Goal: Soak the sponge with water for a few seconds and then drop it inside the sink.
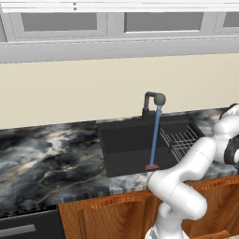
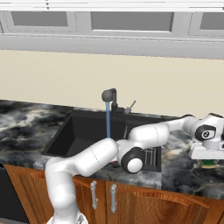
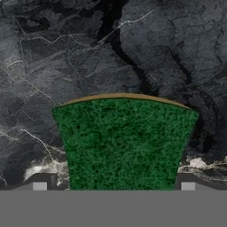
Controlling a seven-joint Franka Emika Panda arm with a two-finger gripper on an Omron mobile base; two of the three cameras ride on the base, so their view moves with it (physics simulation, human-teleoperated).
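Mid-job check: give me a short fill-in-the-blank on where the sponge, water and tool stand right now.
1. The sponge lies on the marbled ____, green side up.
2. The water runs from the tap into the ____.
3. The tool stands over the sponge with one fingertip on each ____ of it.
4. A wire ____ sits at the basin's right end.

Missing words: counter; sink; side; rack

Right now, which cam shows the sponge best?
Hand view: the sponge sits large and central, green face up, on the marbled counter between the open jaws. Right base view shows only a green-yellow sliver under the hand. In the left base view I can't make it out.
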